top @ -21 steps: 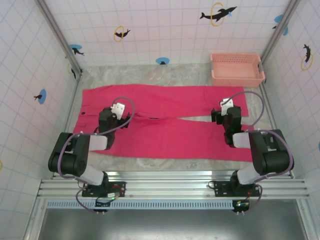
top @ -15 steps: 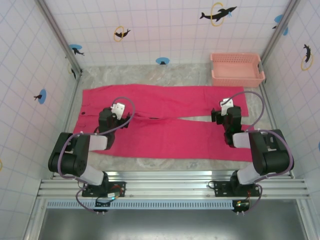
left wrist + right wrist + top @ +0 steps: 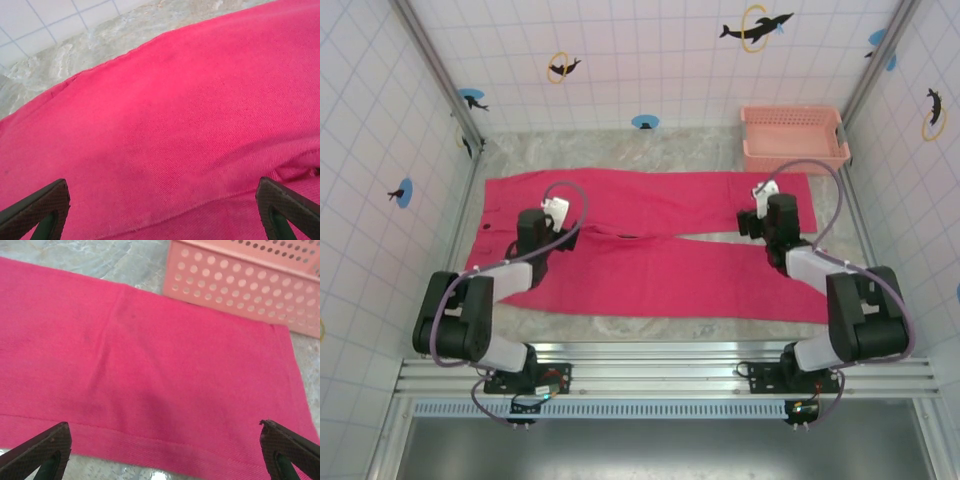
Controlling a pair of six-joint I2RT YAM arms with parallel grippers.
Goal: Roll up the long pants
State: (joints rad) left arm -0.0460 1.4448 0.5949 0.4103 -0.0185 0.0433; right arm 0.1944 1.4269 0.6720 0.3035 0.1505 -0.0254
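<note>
The long pants [image 3: 660, 280] lie flat across the counter [image 3: 620, 150], waist at 9 o'clock, cuffs at 3. The left hand [image 3: 532, 228] is over the waist end, the right hand [image 3: 775, 215] over the far cuff, both spread wide, gripping nothing.

Long pants [image 3: 660, 195] span the table [image 3: 620, 150], basket [image 3: 795, 158] behind right.

I see the long pants [image 3: 660, 200] in plain bright magenta-red, with no print. The basket [image 3: 795, 158] is pale salmon pink, dotted with rows of holes. The bench [image 3: 610, 150] is marbled grey-beige. The walls [image 3: 650, 70] are white tile with a grey grid, carrying black dolphins [image 3: 757, 28] in orange rings. My left claw [image 3: 161, 192] and right claw [image 3: 164, 432] have dark, cross-hatched fingers.
</note>
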